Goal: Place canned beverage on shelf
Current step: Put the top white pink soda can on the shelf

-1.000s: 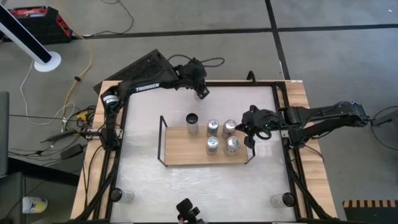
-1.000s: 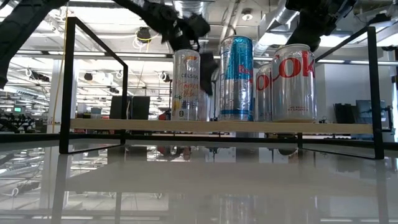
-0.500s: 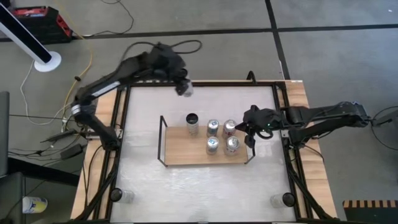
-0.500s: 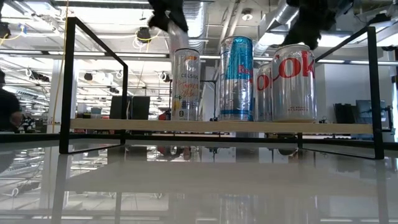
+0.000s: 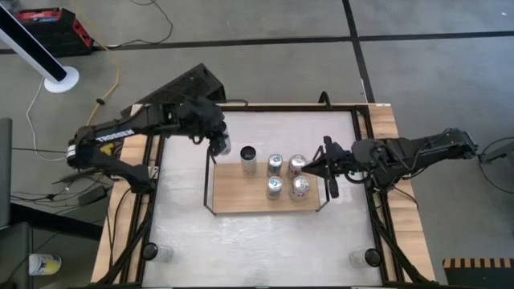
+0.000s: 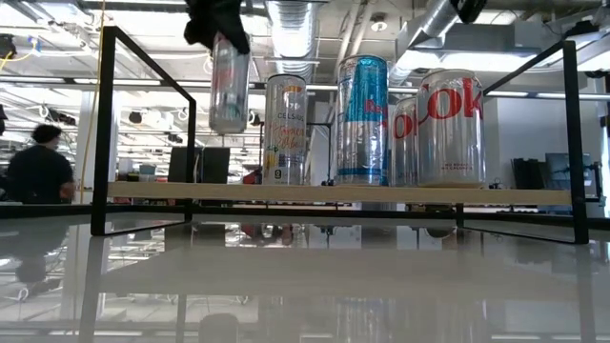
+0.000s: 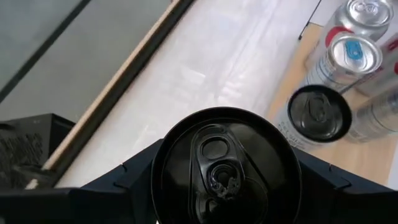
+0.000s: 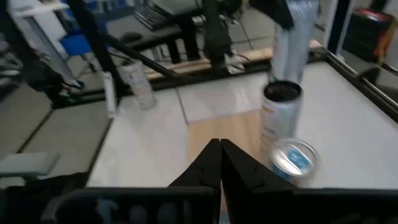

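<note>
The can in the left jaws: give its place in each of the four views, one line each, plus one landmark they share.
High view: held can, at the left gripper, above the shelf's left end.
Low view: can hanging upper left, off the board.
Left wrist view: can's black top fills the bottom centre.
Right wrist view: can up high, blurred.
Landmark: the black-topped can on the shelf.

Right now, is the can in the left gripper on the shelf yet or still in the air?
In the air. The low view shows the can held by the left gripper, well above the shelf board.
</note>
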`<state>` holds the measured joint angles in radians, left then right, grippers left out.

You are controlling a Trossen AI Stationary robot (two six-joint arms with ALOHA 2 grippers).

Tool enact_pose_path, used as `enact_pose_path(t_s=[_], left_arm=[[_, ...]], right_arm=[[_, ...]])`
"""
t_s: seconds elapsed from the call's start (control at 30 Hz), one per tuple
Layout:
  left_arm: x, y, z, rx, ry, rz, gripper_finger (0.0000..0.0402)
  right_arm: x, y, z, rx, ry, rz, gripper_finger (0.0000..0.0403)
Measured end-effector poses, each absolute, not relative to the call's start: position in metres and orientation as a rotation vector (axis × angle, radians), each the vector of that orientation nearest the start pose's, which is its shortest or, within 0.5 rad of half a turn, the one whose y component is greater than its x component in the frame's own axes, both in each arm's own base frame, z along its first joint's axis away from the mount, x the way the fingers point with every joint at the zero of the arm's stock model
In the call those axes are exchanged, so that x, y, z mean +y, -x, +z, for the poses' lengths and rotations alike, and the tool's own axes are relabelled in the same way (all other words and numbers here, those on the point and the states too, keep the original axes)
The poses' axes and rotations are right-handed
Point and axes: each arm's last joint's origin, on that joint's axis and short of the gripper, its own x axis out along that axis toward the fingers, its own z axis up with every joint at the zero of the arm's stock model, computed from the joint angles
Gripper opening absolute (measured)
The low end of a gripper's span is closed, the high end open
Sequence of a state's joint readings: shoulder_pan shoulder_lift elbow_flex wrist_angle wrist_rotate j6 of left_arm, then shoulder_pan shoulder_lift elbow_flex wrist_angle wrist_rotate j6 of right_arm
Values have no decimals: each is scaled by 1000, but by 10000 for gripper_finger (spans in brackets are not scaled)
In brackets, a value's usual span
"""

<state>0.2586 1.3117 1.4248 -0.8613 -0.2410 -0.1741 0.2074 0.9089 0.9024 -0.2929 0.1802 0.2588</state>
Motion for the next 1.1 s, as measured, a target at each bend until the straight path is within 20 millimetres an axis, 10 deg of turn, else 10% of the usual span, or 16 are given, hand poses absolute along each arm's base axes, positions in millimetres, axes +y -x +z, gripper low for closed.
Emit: enact_pose_path(t_s=[0.43,1.1], left_arm=[[46,-262,321,716,205,526,242],[4,-266,302,668,250,605,242]], right_arm=[[39,-192,343,285,-192,10,28],[45,-190,340,316,-181,39,29]])
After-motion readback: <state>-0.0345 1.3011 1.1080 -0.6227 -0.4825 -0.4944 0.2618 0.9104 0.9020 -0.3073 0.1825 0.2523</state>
